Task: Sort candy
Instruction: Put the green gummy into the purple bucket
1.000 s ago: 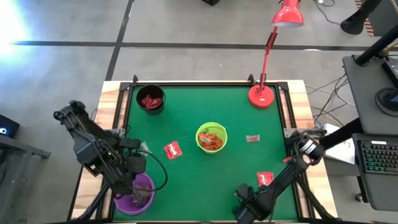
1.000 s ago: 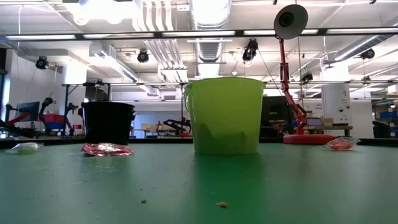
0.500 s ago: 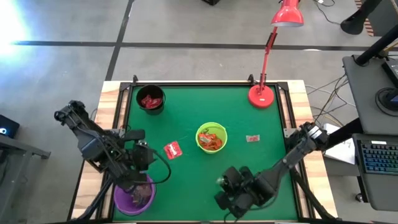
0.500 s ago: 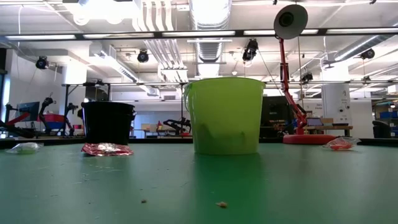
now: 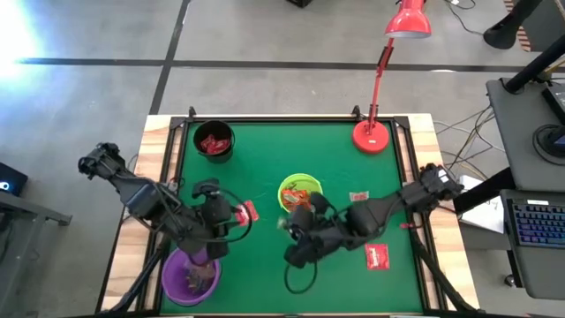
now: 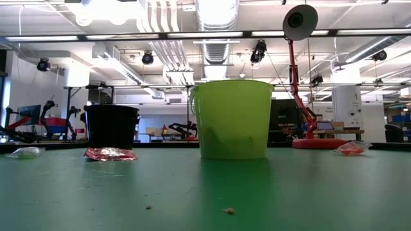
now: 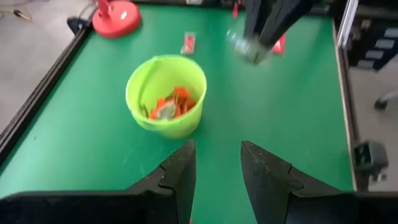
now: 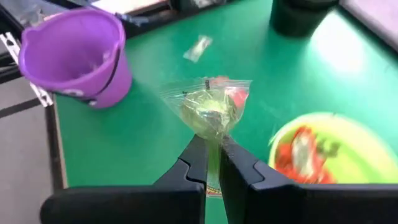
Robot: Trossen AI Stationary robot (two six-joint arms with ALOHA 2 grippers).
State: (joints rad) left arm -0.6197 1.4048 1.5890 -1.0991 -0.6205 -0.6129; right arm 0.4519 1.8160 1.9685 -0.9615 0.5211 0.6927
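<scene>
Change, right arm: half a second ago the right gripper [image 5: 287,225] was low at the table's near edge; now it reaches across the felt to just beside the lime-green bowl [image 5: 300,195].
Change, left arm: the left gripper [image 5: 231,218] has swung off the purple bowl [image 5: 188,276] toward the table's middle, over the flat red packet [image 5: 247,210].
Change, table: a red packet [image 5: 377,255] at the near right, hidden a moment ago by the right arm, lies in plain sight again.
Right gripper: clamped tight on a clear-wrapped candy [image 8: 211,107], the wrapper fanning above the pinched fingers [image 8: 198,163].
Left gripper: fingers [image 7: 180,175] parted a moderate way, nothing between them, pointing toward the lime-green bowl.
Near candy: a pale twist wrapper [image 6: 24,153] and a red packet lie on the felt in the low view.
Middle: orange-red wrappers [image 7: 169,104] fill the lime-green bowl; a small wrapped sweet [image 5: 358,196] lies to its right.
Far: the black bowl [image 5: 214,141] holds red packets; a red desk lamp [image 5: 372,135] stands at the far right corner.
</scene>
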